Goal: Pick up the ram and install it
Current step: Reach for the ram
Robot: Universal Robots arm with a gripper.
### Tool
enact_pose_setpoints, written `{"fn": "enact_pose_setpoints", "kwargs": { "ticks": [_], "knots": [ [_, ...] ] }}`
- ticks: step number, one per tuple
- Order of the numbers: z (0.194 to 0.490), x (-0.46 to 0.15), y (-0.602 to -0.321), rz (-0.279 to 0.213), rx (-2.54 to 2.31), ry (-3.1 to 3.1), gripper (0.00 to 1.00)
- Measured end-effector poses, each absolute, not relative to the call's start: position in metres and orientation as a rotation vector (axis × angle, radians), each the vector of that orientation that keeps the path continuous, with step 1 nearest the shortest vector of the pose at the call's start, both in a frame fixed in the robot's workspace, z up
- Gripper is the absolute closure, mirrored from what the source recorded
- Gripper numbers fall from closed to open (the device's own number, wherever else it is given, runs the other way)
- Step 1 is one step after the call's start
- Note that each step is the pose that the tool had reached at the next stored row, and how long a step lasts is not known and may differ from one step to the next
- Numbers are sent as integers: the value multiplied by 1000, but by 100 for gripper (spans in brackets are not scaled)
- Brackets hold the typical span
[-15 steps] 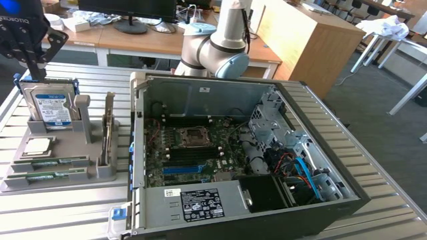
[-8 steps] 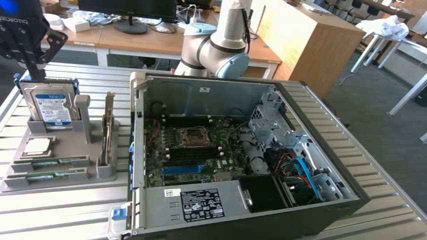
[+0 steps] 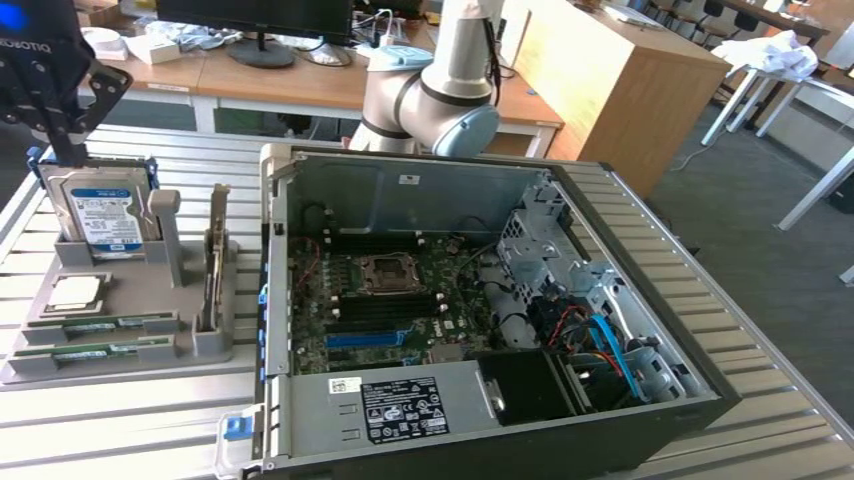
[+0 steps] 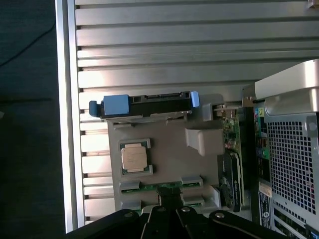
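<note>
- An office with desks and a monitor point(image 3: 254, 20) lies behind a slatted metal bench point(image 3: 134, 420) in the exterior view.
- An open computer case point(image 3: 400, 190) lies on the bench with its motherboard point(image 3: 387, 300) exposed, and the robot arm point(image 3: 441, 100) rises behind it.
- On the exterior view's left of the case stands a grey parts holder point(image 3: 120, 375).
- The holder carries an upright hard drive point(image 3: 107, 215), a processor chip point(image 3: 76, 292) lying flat, and an expansion card point(image 3: 214, 260) standing on edge.
- The ram point(image 3: 104, 326) lies in a slot of the holder just beside the processor, and a second ram stick point(image 3: 91, 352) lies parallel in the next slot.
- The gripper point(image 3: 60, 145) hangs above the holder, in front of the hard drive's top edge and well above the ram.
- In the wrist view the bench point(image 4: 174, 35) slats run behind the holder point(image 4: 169, 149).
- The hard drive point(image 4: 144, 103) shows its blue caddy, and the processor chip point(image 4: 135, 158) sits between it and the ram point(image 4: 149, 185).
- The expansion card point(image 4: 230, 137) stands in the holder, on the side nearest the case point(image 4: 289, 149).
- The gripper point(image 4: 170, 195) is seen over the ram's middle; its fingers are pressed together and hold nothing.
</note>
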State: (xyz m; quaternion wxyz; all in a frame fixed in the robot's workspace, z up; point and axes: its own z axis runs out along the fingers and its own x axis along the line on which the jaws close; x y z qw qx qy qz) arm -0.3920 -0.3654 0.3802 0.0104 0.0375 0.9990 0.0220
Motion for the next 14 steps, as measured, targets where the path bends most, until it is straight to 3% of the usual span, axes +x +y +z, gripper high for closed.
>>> {"fn": "enact_pose_setpoints", "kwargs": {
  "ticks": [14],
  "knots": [
    [380, -393, -376, 69, 111, 3118, 90]
  ]
}}
